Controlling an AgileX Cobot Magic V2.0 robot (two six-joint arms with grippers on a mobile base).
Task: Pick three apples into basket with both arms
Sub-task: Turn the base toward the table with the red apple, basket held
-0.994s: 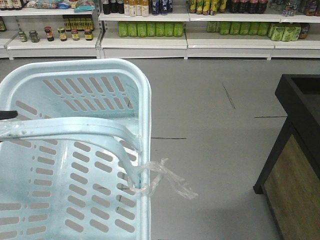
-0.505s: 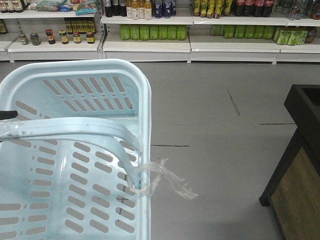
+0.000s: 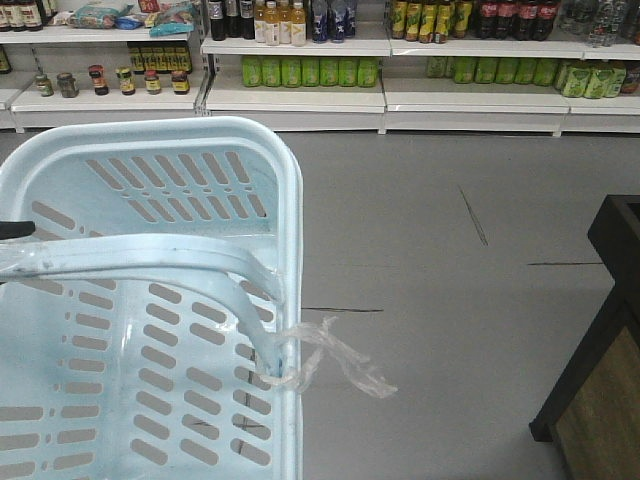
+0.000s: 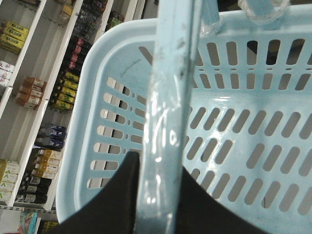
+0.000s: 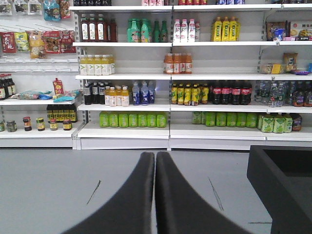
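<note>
The pale blue-white slotted plastic shopping basket [image 3: 285,200] fills the left half of the front view above the grey floor [image 3: 450,300]; what it rests on cannot be told. Its band handle [image 3: 130,255] arches across the open top, and a wisp of clear film [image 3: 345,365] hangs from the handle's right end, outside the wall. In the left wrist view the left gripper [image 4: 160,163] is clamped on that band handle, one black finger on each side. The right gripper [image 5: 155,156] is clenched with its fingers pressed together on nothing, facing white shelves [image 5: 122,131] of bottles, with a dark stand [image 5: 282,185] at its right.
</note>
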